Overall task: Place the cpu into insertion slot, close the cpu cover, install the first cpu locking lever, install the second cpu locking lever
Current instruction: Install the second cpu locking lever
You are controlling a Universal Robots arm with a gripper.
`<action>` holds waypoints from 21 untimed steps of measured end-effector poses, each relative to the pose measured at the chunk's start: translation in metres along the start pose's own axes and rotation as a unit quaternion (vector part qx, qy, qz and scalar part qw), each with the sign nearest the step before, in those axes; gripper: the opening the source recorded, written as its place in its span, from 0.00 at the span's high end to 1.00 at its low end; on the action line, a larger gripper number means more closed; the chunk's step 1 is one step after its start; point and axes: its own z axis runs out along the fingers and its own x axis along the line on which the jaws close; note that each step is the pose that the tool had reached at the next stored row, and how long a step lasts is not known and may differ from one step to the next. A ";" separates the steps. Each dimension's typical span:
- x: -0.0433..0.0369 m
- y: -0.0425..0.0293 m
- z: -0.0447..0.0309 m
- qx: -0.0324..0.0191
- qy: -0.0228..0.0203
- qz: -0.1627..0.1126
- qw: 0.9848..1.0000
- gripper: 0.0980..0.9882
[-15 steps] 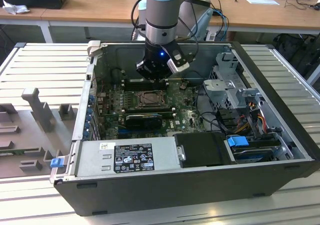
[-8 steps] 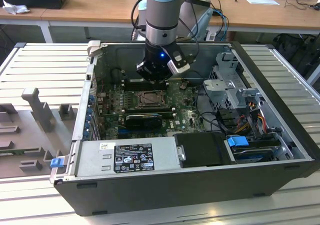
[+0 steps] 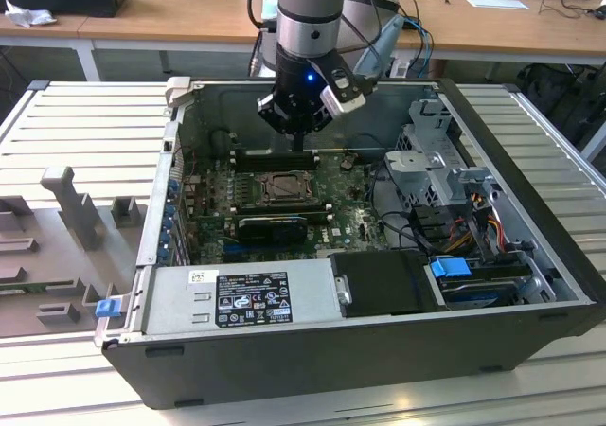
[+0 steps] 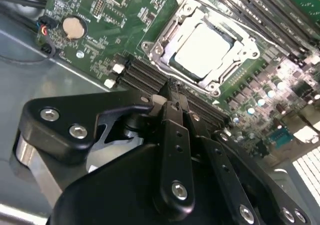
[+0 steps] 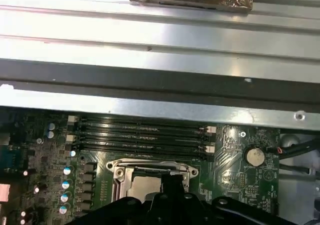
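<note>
The cpu (image 4: 202, 47) lies pale and flat in the insertion slot (image 4: 150, 47) on the green board. The silver cpu cover (image 4: 240, 60) lies down around it, its cut-out showing the chip. In the exterior view the insertion slot (image 3: 284, 187) sits mid-board inside the open case. My gripper (image 3: 301, 144) hangs just above the slot's far edge. Its black fingers (image 4: 172, 125) are pressed together with nothing between them. In the second wrist view the gripper (image 4: 174, 96) points at the board beside the socket's corner. In the first wrist view the gripper (image 5: 172, 181) overlaps the cover's (image 5: 150, 166) edge.
Long black memory slots (image 5: 142, 135) run beside the socket. A coin battery (image 4: 73, 27) and black cables (image 4: 20, 10) sit near the case wall. The case (image 3: 530, 161) walls surround the board; a drive cage (image 3: 436, 166) and power supply (image 3: 246, 298) take up the sides.
</note>
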 end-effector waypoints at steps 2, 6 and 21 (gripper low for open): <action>0.0003 -0.0049 -0.0004 0.000 0.000 0.000 1.000 0.99; 0.0018 -0.0199 -0.0012 0.000 0.000 0.000 1.000 0.99; 0.0068 -0.0773 0.0097 -0.015 0.011 -0.001 1.000 0.99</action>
